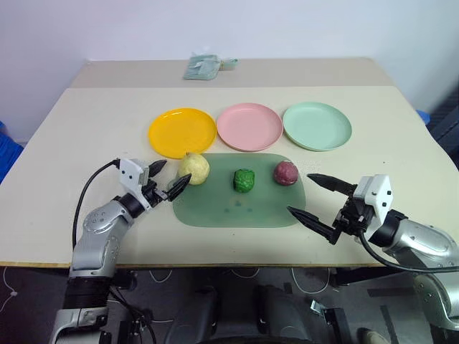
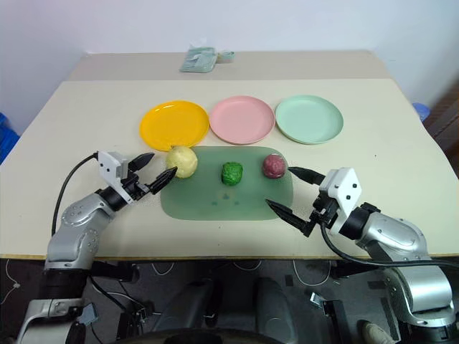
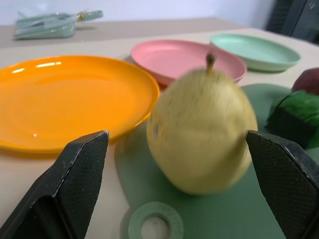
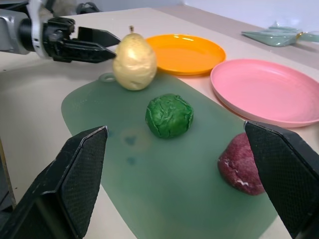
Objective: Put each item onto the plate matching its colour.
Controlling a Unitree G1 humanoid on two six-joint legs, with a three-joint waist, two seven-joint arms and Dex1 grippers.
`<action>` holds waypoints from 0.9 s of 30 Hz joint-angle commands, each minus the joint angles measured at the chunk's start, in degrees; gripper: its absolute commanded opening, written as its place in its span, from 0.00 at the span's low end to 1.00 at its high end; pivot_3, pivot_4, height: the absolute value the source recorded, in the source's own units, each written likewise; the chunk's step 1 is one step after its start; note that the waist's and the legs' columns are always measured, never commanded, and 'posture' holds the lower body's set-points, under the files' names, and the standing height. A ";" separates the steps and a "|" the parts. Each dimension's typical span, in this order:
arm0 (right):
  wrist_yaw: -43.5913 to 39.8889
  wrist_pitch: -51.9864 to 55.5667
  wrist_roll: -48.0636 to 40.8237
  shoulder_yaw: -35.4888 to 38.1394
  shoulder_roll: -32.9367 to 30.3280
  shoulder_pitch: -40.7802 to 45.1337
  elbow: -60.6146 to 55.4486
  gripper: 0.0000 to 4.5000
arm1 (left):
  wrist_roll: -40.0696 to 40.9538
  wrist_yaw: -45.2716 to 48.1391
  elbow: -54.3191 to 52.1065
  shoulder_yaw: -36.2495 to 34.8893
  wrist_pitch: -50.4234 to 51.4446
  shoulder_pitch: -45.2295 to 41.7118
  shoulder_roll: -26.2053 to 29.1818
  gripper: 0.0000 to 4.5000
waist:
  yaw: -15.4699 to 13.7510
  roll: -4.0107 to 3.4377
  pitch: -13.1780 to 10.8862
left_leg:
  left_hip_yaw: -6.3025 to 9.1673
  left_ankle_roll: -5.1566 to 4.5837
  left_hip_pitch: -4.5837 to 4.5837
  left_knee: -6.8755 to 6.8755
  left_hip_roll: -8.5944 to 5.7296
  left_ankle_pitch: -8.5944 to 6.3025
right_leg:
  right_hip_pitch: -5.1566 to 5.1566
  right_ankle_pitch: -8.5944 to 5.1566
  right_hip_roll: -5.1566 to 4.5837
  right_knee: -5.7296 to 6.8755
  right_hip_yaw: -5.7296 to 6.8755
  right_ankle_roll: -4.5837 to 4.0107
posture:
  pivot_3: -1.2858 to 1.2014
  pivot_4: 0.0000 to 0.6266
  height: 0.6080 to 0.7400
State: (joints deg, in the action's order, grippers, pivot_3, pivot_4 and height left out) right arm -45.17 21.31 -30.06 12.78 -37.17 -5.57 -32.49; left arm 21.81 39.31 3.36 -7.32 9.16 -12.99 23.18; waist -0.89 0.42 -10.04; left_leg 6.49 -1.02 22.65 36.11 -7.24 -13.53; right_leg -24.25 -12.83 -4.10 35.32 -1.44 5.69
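Observation:
On a muted green mat (image 1: pixel 239 208) sit a pale yellow pear (image 1: pixel 193 168), a dark green bumpy item (image 1: pixel 244 180) and a maroon round item (image 1: pixel 285 173). Behind the mat stand the yellow-orange plate (image 1: pixel 182 132), the pink plate (image 1: pixel 249 126) and the mint plate (image 1: pixel 316 125), all bare. My left gripper (image 1: pixel 173 175) is open just left of the pear. In the left wrist view the pear (image 3: pixel 202 134) sits ahead, between the two fingers, untouched. My right gripper (image 1: pixel 301 193) is open at the mat's right edge, near the maroon item (image 4: pixel 242 164).
A small pale green packet (image 1: pixel 202 67) lies at the back of the table, beyond the plates. The table's front edge runs close under both arms. Bare tabletop lies to the left of the yellow-orange plate and to the right of the mint one.

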 commanded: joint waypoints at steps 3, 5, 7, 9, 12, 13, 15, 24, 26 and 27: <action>1.88 0.02 -0.28 -0.07 -0.29 0.37 -3.38 0.99 | -1.18 -0.01 0.75 1.12 -1.95 -3.22 -1.41 1.00 | -0.05 0.01 0.00 | 0.00 0.00 0.00 0.01 -0.01 0.00 | 0.01 0.00 -0.01 0.00 0.00 0.00 | 0.52 0.24 1.00; 2.34 0.46 -0.69 0.41 -0.57 0.37 -3.88 0.99 | -0.14 0.22 -1.59 1.33 -0.47 -3.36 -1.60 1.00 | -0.01 0.01 0.00 | 0.00 -0.01 0.01 0.01 -0.02 0.00 | 0.00 0.01 -0.01 0.00 0.00 0.02 | 0.52 0.24 1.00; 2.63 0.91 -1.16 1.05 -0.89 0.33 -4.30 0.99 | 1.40 0.46 -4.68 1.30 1.48 -3.20 -1.30 1.00 | 0.02 0.01 0.00 | 0.00 -0.01 0.01 0.01 -0.01 0.00 | 0.00 0.01 -0.01 0.00 0.00 0.02 | 0.52 0.24 1.00; 2.76 1.12 -1.34 1.52 -1.07 0.14 -4.53 0.99 | 3.35 1.68 -7.50 1.26 3.47 -2.86 -0.74 1.00 | 0.05 0.01 0.00 | 0.00 -0.01 0.01 0.00 -0.01 0.00 | -0.01 0.01 0.00 0.00 0.00 0.02 | 0.52 0.24 1.00; 3.01 1.25 -1.29 1.52 -1.15 0.15 -4.66 0.99 | 4.43 1.88 -9.99 1.67 6.24 -3.68 -0.13 1.00 | 0.07 0.01 0.00 | 0.00 -0.01 0.00 -0.01 0.00 0.00 | -0.01 0.01 0.00 0.01 0.00 0.02 | 0.52 0.24 1.00; 3.11 1.32 -1.28 1.44 -1.14 0.25 -4.70 0.99 | 4.38 1.47 -10.30 1.84 7.07 -4.37 -0.12 1.00 | 0.04 0.01 0.00 | 0.00 -0.02 0.00 -0.01 0.00 0.00 | -0.01 0.01 0.00 0.01 0.00 0.02 | 0.52 0.24 1.00; 3.29 1.48 -1.30 1.25 -1.15 0.51 -4.78 0.99 | 3.87 0.85 -10.39 2.26 8.43 -5.64 0.02 1.00 | -0.01 0.01 0.00 | 0.00 -0.03 0.00 0.02 -0.01 0.01 | 0.00 0.01 0.00 0.01 0.00 0.02 | 0.52 0.24 1.00; 2.36 0.91 -1.54 2.26 -1.79 -0.64 -4.33 0.99 | 1.79 -4.47 -9.95 3.02 13.20 -10.48 -0.90 1.00 | 0.11 0.02 -0.01 | 0.00 -0.04 0.01 0.02 -0.02 0.02 | 0.00 0.02 0.01 0.01 0.01 0.04 | 0.52 0.24 1.00; 2.21 0.73 -1.43 2.34 -1.74 -0.95 -4.17 0.99 | 1.79 -5.28 -10.25 3.22 13.78 -10.71 -1.09 1.00 | 0.10 0.02 -0.01 | 0.00 -0.05 0.00 0.00 -0.01 0.02 | -0.02 0.03 0.01 0.02 0.01 0.06 | 0.52 0.24 1.00; 2.15 0.68 -1.37 2.34 -1.68 -1.04 -4.14 0.99 | 1.86 -5.77 -10.53 3.34 14.28 -10.83 -1.18 1.00 | 0.09 0.02 -0.01 | 0.00 -0.06 0.00 0.00 -0.01 0.03 | -0.02 0.03 0.01 0.03 0.01 0.06 | 0.52 0.24 1.00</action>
State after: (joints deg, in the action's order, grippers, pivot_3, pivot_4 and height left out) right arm -42.73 23.20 -30.67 13.85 -38.38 -6.65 -34.82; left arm 23.77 34.34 -4.77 -3.61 23.28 -22.82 22.10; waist -0.80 0.44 -10.05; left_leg 6.48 -1.07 22.65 36.12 -7.25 -13.50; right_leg -24.27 -12.80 -4.08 35.36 -1.43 5.75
